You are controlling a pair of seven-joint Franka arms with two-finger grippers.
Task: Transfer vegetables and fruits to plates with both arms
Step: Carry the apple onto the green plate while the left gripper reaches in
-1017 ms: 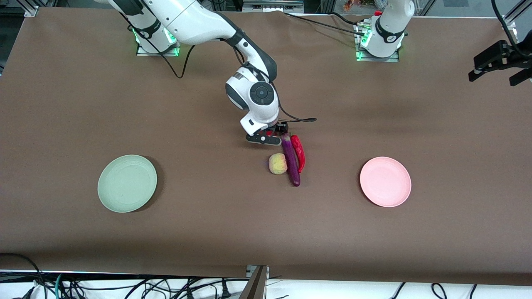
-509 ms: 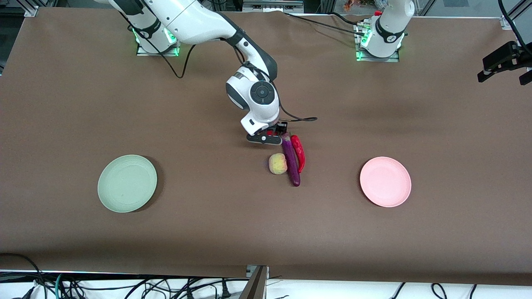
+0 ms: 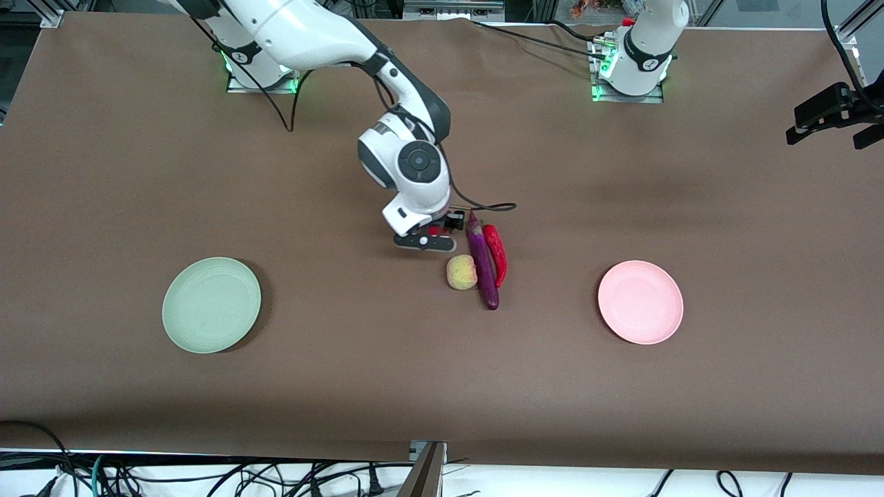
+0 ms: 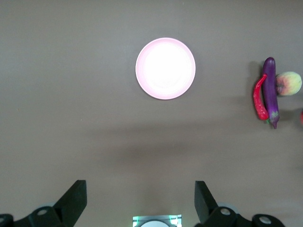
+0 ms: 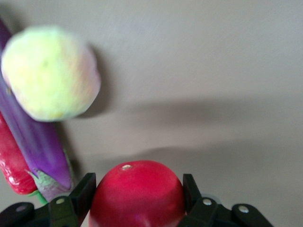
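Note:
My right gripper (image 3: pixel 434 233) is shut on the round red fruit (image 5: pixel 137 194), holding it low over the table beside the stem end of the purple eggplant (image 3: pixel 483 266). The red chili (image 3: pixel 496 252) lies against the eggplant on the side toward the left arm's end. The yellow-green peach (image 3: pixel 461 272) touches the eggplant on the side toward the right arm's end. The mint green plate (image 3: pixel 211 304) and the pink plate (image 3: pixel 640 301) both hold nothing. My left gripper (image 4: pixel 140 198) is open and hangs high over the left arm's end of the table, waiting.
A black cable (image 3: pixel 490 206) from the right wrist loops onto the brown table cover (image 3: pixel 345 386) just past the eggplant's stem. Cables hang below the table edge nearest the camera.
My right gripper has shut on the red fruit and shifted slightly toward the right arm's end, uncovering the eggplant's stem end. The left gripper drifted a little at the table's end.

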